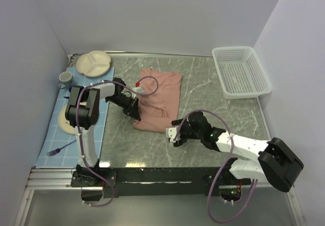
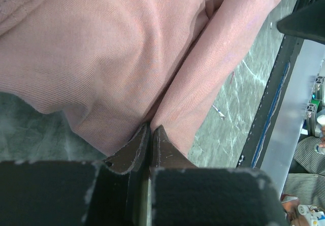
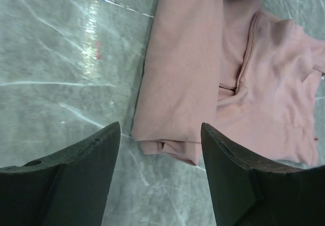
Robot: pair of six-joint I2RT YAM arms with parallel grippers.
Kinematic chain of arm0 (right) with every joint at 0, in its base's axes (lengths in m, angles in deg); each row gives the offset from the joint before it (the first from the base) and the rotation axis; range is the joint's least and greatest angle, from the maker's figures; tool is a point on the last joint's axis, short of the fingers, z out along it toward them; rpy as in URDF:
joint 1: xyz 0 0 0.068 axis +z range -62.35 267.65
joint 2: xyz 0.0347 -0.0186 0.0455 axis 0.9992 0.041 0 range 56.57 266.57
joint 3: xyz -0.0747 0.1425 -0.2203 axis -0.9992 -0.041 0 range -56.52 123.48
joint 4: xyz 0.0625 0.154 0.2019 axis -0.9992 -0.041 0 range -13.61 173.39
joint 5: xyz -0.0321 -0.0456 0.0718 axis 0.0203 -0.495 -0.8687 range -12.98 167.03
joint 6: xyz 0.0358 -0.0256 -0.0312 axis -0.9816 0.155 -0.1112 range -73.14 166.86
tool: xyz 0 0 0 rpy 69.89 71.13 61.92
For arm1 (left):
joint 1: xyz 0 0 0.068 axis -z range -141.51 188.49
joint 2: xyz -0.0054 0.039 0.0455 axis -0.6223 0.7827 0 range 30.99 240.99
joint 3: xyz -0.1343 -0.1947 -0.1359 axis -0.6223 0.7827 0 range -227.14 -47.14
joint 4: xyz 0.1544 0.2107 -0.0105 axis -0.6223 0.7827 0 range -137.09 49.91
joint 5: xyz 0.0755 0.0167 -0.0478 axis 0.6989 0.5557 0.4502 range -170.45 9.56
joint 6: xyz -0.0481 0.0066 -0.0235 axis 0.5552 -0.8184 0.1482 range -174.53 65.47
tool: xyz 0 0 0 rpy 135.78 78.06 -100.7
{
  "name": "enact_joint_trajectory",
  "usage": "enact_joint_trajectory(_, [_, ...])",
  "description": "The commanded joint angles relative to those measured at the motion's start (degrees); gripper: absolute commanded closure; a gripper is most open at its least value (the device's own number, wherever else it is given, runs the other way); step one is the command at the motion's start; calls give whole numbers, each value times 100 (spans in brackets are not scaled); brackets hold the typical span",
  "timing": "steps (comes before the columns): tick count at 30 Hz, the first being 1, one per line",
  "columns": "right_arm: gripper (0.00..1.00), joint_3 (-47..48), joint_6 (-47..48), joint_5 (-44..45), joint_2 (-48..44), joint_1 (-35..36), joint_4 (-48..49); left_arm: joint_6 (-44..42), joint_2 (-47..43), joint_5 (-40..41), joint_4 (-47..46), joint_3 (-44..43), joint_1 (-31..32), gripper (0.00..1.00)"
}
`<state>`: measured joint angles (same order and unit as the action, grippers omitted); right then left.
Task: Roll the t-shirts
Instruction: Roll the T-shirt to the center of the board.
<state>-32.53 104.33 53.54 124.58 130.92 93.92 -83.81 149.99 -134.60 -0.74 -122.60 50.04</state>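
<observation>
The dusty-pink t-shirt (image 1: 161, 98) lies partly folded on the marble table, with a thick folded band along its near edge (image 3: 180, 84). My left gripper (image 1: 133, 109) is at the shirt's left side. In the left wrist view its jaws (image 2: 151, 129) are shut, pinching a crease of the pink fabric (image 2: 101, 58). My right gripper (image 1: 172, 133) hovers just off the shirt's near right corner. It is open, with the fingertips (image 3: 109, 134) wide apart. The end of the folded band lies just ahead of the gap, and nothing is held.
A white mesh basket (image 1: 240, 71) stands at the back right. On the left, a blue mat (image 1: 53, 134) holds a cream divided plate (image 1: 93, 62), a cup (image 1: 66, 77), another plate (image 1: 65, 122) and a purple utensil (image 1: 58, 149). The table's near edge runs well behind the right gripper.
</observation>
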Motion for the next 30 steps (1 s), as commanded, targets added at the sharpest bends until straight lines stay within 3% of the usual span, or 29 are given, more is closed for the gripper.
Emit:
enact_joint_trajectory(1, [30,219,466,161,327,33,486,-96,18,212,85,-39,5,94])
enact_joint_trajectory(9, [34,228,704,-113,256,50,-22,-104,106,230,155,-135,14,94])
enact_joint_trajectory(30, [37,1442,1284,942,1856,217,-1720,-157,211,150,322,-276,-65,93])
